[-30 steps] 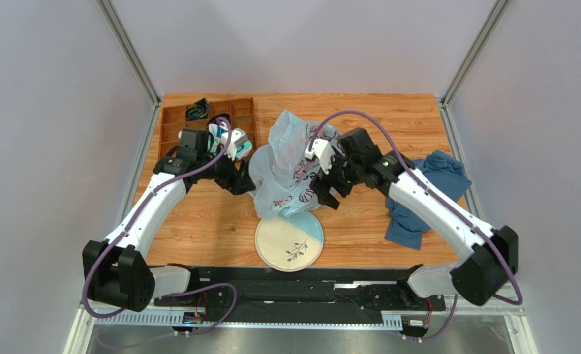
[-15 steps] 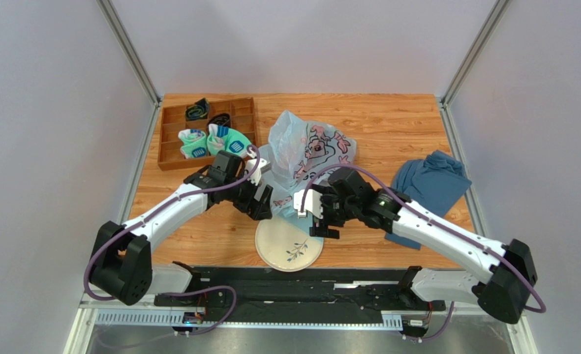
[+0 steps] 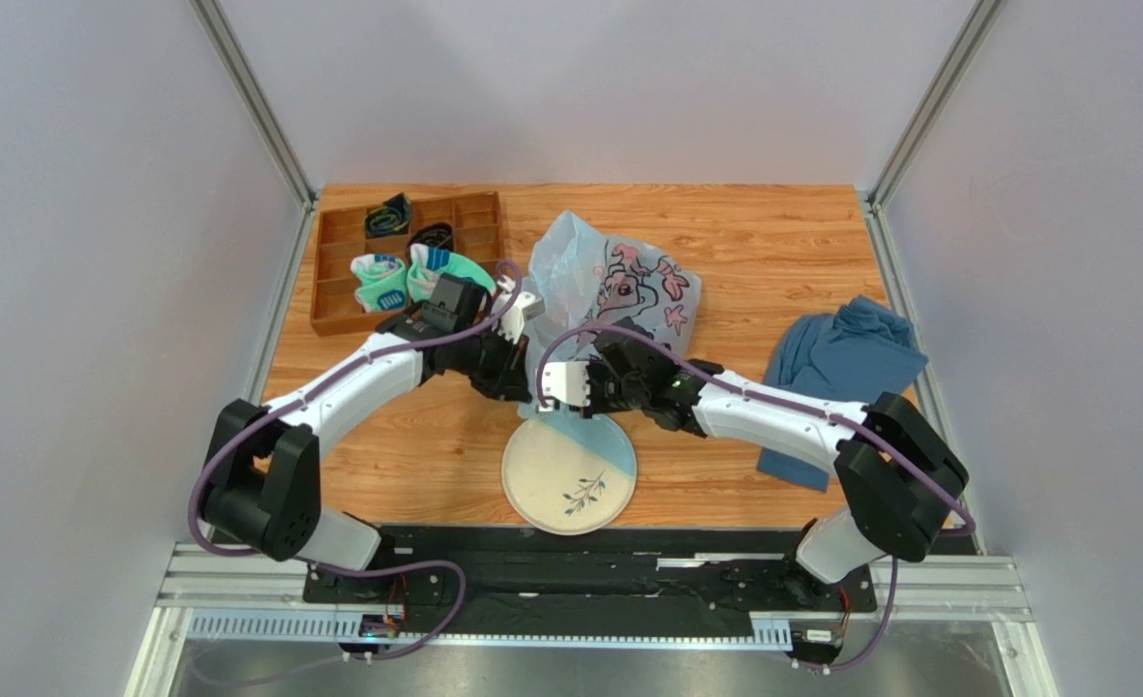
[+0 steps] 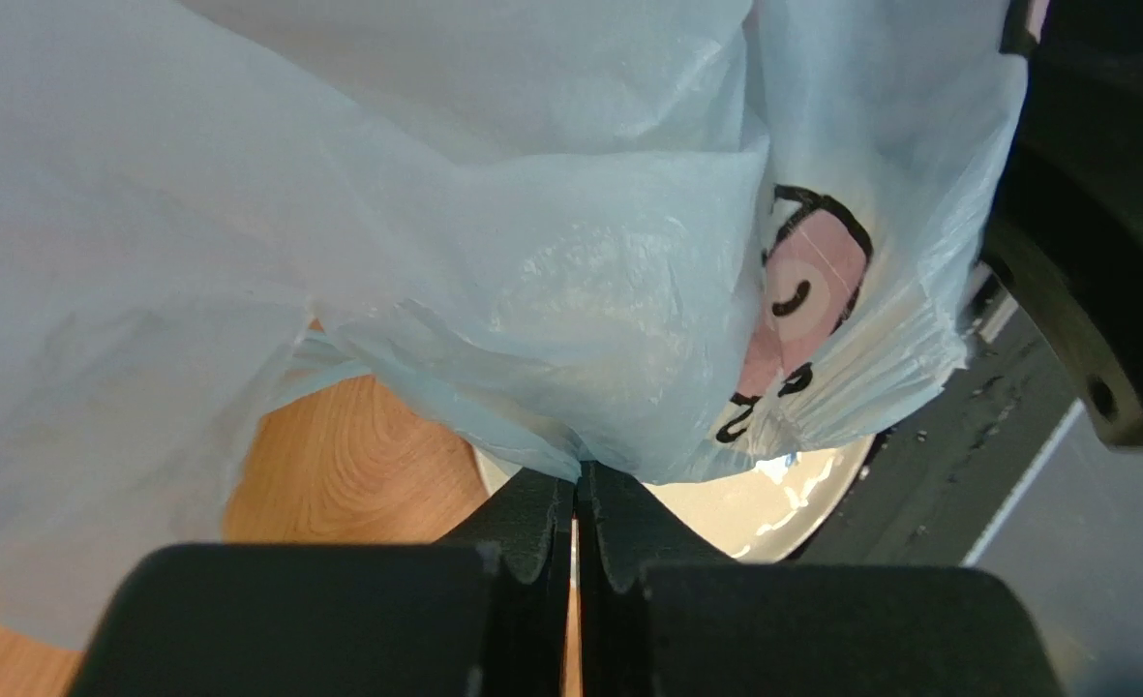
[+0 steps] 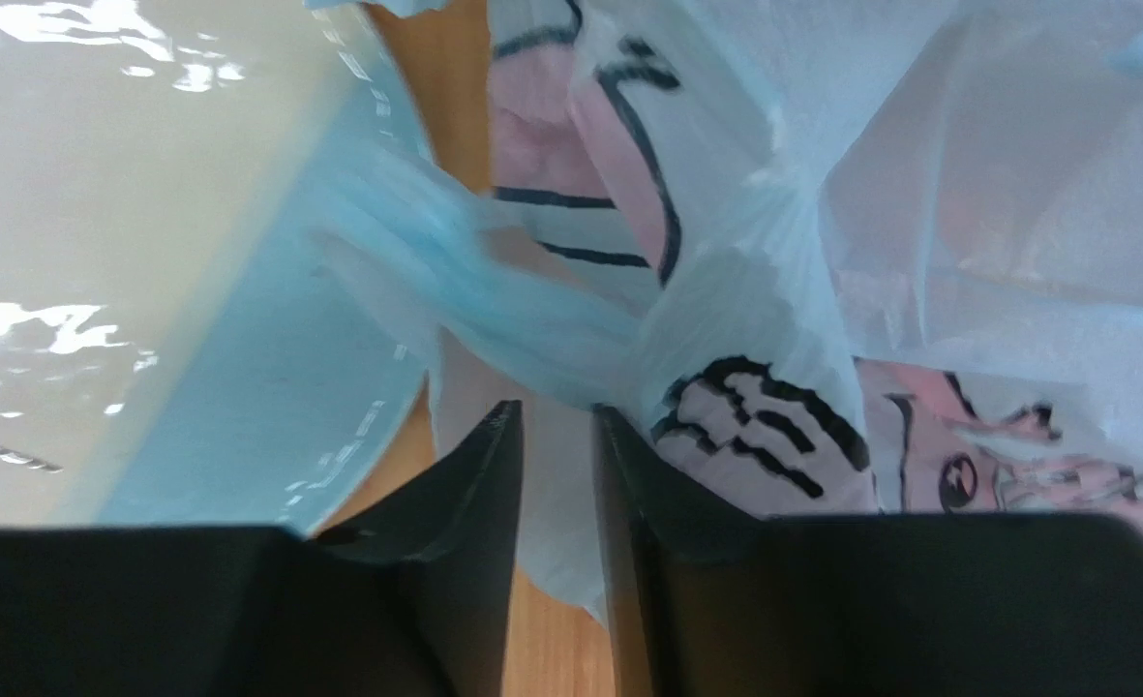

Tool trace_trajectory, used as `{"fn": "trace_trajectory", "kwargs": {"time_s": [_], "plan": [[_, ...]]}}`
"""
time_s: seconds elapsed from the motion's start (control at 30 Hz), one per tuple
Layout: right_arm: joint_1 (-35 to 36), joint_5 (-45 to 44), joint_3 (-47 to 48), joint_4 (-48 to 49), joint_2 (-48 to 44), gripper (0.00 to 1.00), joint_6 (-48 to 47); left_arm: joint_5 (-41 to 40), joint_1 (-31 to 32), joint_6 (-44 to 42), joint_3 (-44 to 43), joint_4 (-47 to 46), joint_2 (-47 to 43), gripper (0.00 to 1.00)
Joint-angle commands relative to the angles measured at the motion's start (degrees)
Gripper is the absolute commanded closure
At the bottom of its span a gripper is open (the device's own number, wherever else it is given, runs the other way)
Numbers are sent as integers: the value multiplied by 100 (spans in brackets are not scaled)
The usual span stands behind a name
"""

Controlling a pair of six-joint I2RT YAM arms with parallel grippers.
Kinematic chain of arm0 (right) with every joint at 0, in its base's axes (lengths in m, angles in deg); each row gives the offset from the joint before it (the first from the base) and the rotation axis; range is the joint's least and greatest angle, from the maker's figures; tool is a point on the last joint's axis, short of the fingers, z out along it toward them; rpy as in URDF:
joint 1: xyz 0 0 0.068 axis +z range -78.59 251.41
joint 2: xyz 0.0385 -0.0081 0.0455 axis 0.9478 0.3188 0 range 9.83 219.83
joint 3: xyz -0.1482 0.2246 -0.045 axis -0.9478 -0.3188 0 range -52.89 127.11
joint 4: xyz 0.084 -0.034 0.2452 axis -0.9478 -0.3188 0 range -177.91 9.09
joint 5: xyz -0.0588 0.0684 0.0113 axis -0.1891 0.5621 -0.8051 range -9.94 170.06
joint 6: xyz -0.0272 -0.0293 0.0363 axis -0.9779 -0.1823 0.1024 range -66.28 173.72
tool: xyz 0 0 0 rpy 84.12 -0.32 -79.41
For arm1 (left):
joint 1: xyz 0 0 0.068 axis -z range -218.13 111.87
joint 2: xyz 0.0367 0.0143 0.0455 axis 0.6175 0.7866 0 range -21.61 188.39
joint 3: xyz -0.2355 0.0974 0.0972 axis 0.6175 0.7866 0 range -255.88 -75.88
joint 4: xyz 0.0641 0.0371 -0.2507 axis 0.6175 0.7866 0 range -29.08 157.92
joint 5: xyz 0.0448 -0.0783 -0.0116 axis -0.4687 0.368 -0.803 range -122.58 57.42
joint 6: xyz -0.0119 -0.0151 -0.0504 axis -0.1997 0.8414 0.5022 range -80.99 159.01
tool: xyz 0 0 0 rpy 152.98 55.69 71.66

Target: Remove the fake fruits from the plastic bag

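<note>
The left gripper is seen at the bottom centre of its wrist view with the fingers pressed together; a gathered fold of the plastic bag comes down to a point right at the tips and appears to be pinched there. The right gripper is held narrowly apart at the bottom centre of its own view; a strip of the bag's film lies in the gap, and a grip on it cannot be confirmed. In the overhead view both grippers are brought close together at the lower edge of the bag, just left of frame centre; the bag is heaped on the wooden table above them, with its pink and dark print turned upward; its contents cannot be made out. Its lower edge is draped over the upper rim of the round plate, found at lower centre. A compartmented wooden tray with rolled socks is placed at upper left; a dark-blue cloth is crumpled at the right.
</note>
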Motion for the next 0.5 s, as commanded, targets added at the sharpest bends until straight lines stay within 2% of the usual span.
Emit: {"fn": "trace_trajectory", "kwargs": {"time_s": [0.0,0.03,0.07,0.13,0.17,0.33,0.43,0.47], "plan": [[-683,-759,302,774,-5,94,-184,686,-323,-183,-1196,147,382,100],[-893,-716,337,783,-49,99,-280,792,-402,-183,-1468,252,661,100],[-1365,-646,407,818,-75,100,-342,880,-516,-174,-2062,297,821,100],[-1860,-487,547,818,-119,100,-578,1065,-587,-201,-2724,507,1329,100],[-2349,-495,748,801,-111,100,-650,1109,-631,-209,-3389,569,1497,100],[-3880,-162,1742,529,160,100,-774,1856,-667,-60,-5212,588,2535,100],[-4269,-214,2515,283,311,100,-520,2208,-667,265,-6520,429,3071,100],[-4305,-301,2717,282,285,100,-440,2322,-658,291,-6690,438,3168,100]]}}
